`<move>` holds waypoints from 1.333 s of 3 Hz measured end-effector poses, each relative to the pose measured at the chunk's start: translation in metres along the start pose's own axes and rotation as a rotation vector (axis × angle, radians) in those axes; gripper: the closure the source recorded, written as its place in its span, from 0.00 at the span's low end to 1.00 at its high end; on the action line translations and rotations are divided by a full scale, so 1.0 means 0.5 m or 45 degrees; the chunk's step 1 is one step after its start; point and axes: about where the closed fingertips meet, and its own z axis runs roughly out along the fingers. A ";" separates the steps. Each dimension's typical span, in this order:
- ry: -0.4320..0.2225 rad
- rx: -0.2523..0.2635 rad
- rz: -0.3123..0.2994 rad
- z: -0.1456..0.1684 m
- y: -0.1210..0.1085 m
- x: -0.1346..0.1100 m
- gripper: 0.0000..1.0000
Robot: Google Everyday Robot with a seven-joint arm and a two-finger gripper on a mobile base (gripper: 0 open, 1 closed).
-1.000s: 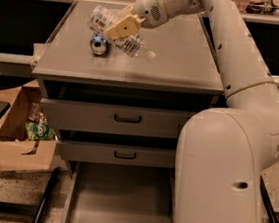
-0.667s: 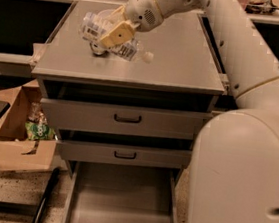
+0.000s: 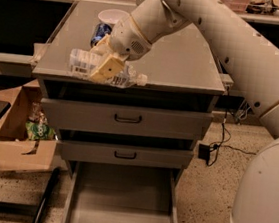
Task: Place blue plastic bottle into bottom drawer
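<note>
Cardboard, brown and open-topped: a box (image 3: 17, 145) stands on the floor below and to the left of the claw, with a green packet (image 3: 38, 130) inside. The claw (image 3: 104, 61) hangs over the front left edge of the grey cabinet top (image 3: 185, 63), its tan fingers (image 3: 106, 68) clamped across the blue plastic bottle (image 3: 82, 62). The bottle lies sideways in that grip, white cap to the claw's right. I cannot tell whether it touches the top. Just behind the claw are a blue can (image 3: 101, 31) and, farther back, a white bowl (image 3: 111, 16). Under the claw sit two closed drawers with black handles (image 3: 127, 117). Lower still, the bottom drawer (image 3: 119, 202) is pulled out. Low to the claw's right, a black cable (image 3: 221, 143) trails on the floor.
</note>
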 end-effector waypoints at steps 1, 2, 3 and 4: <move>0.000 0.000 0.000 0.000 0.000 0.000 1.00; 0.044 -0.014 0.014 0.042 0.021 0.019 1.00; 0.100 -0.050 0.035 0.110 0.073 0.054 1.00; 0.157 -0.149 0.096 0.201 0.151 0.110 1.00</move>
